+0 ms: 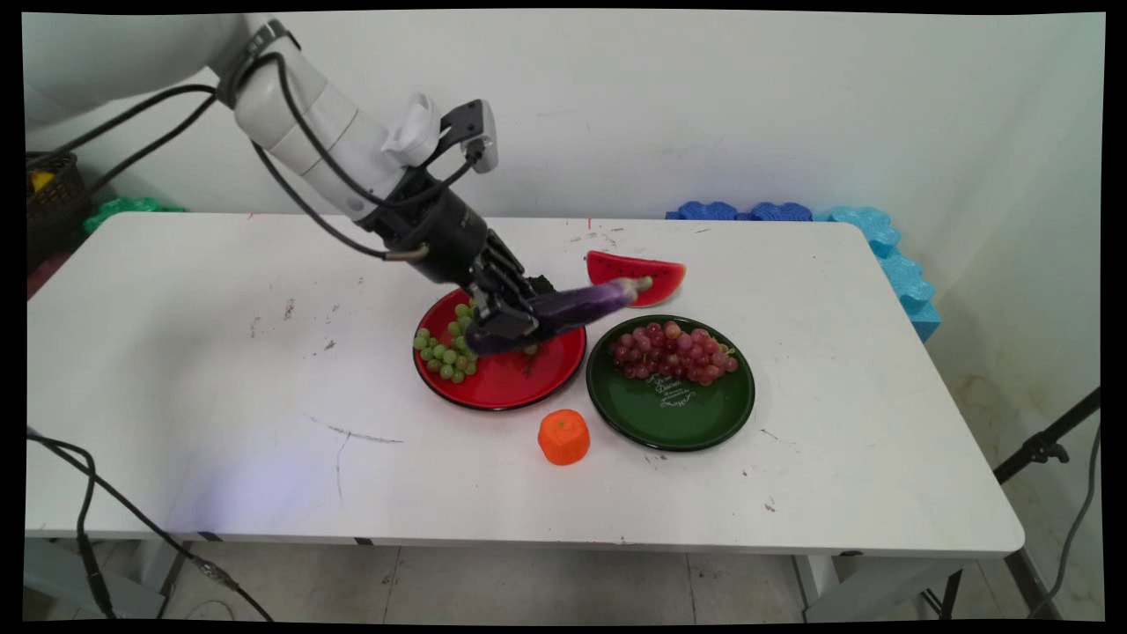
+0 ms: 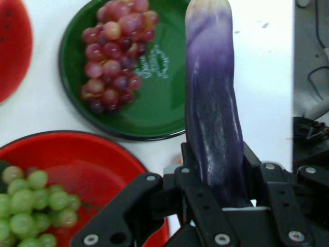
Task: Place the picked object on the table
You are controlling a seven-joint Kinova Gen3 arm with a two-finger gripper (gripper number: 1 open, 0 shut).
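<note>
My gripper (image 1: 504,319) (image 2: 218,175) is shut on a long purple eggplant (image 1: 581,304) (image 2: 212,103), gripping its thick end. It hangs over the red plate (image 1: 519,383) (image 2: 87,159), with the eggplant's pale tip reaching right toward the watermelon slice (image 1: 647,273) (image 2: 13,46). Green grapes (image 1: 445,348) (image 2: 28,206) lie on the red plate's left side, just below the hand. To the right, a green plate (image 1: 682,414) (image 2: 159,108) carries red grapes (image 1: 673,350) (image 2: 115,51).
An orange fruit stands on the table in front of the gap between the two plates. Blue foam blocks (image 1: 845,229) line the table's back right edge. A dark basket (image 1: 53,198) sits off the table at the far left.
</note>
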